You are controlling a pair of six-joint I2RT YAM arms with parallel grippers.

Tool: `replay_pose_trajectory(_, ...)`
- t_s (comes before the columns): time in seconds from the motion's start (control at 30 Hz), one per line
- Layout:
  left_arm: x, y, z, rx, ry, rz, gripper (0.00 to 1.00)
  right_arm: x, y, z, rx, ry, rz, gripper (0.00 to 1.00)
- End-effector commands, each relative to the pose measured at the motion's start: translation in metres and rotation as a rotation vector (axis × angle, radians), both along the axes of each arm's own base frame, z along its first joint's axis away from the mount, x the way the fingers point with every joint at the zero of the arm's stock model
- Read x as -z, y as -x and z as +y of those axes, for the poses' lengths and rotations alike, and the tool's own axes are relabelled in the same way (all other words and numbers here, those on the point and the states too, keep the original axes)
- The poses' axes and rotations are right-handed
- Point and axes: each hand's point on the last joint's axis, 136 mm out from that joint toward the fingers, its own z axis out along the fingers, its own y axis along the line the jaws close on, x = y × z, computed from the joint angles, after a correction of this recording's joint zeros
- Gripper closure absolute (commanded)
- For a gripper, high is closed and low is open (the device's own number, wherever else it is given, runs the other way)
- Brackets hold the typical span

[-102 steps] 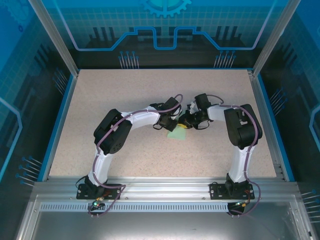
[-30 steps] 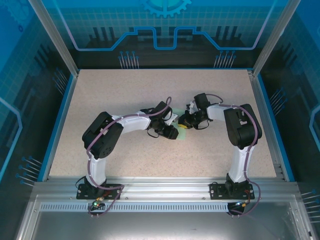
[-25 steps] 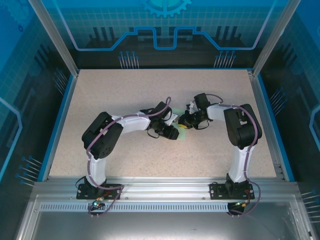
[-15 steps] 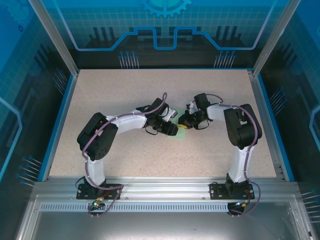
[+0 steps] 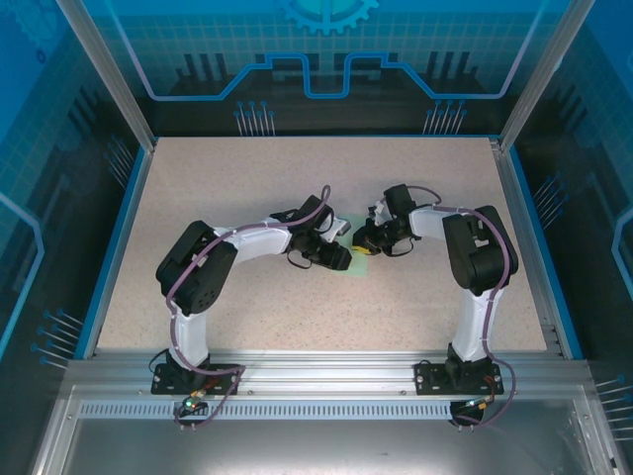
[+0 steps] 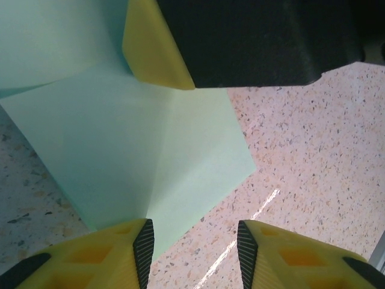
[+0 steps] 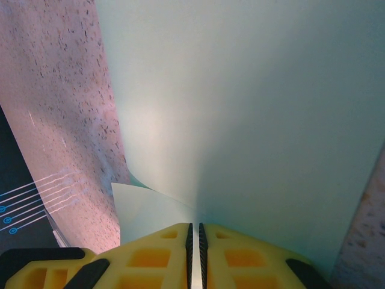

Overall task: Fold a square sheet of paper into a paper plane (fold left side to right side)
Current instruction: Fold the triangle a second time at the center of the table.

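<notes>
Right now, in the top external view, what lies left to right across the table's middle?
Blue left table rail → left arm's black elbow joint → left gripper → right gripper → right arm's black elbow joint → blue right table rail. The thin pale mint-green paper sheet overlaps both grippers, so I leave it out.

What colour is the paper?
The paper is plain pale mint green, clearest in the left wrist view.
</notes>
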Motion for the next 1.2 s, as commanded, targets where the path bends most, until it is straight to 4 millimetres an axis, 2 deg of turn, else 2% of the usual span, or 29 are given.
replay_pose_trajectory(0.0, 0.014, 0.008, 0.006, 0.005, -0.018, 0.038, 0.56, 0.039, 0.027, -0.016, 0.008, 0.113, 0.137, 0.86)
replay_pose_trajectory(0.6, 0.037, 0.010, 0.019, -0.015, -0.104, 0.055, 0.57, 0.037, 0.026, -0.014, 0.002, 0.101, 0.125, 0.86)
replay_pose_trajectory(0.77, 0.041, 0.016, 0.019, -0.012, -0.095, 0.077, 0.60, 0.009, 0.014, -0.005, -0.036, 0.042, 0.020, 0.88)
replay_pose_trajectory(0.9, 0.043, 0.022, 0.020, -0.008, -0.093, 0.088, 0.61, -0.015, 0.012, -0.004, -0.062, 0.030, -0.049, 0.91)
replay_pose_trajectory(1.07, 0.041, 0.027, 0.019, -0.002, -0.088, 0.086, 0.62, -0.024, 0.021, -0.001, -0.081, -0.002, -0.053, 0.95)
replay_pose_trajectory(1.17, 0.043, 0.028, 0.020, -0.001, -0.091, 0.086, 0.62, -0.024, 0.030, 0.009, -0.109, -0.031, -0.039, 0.96)
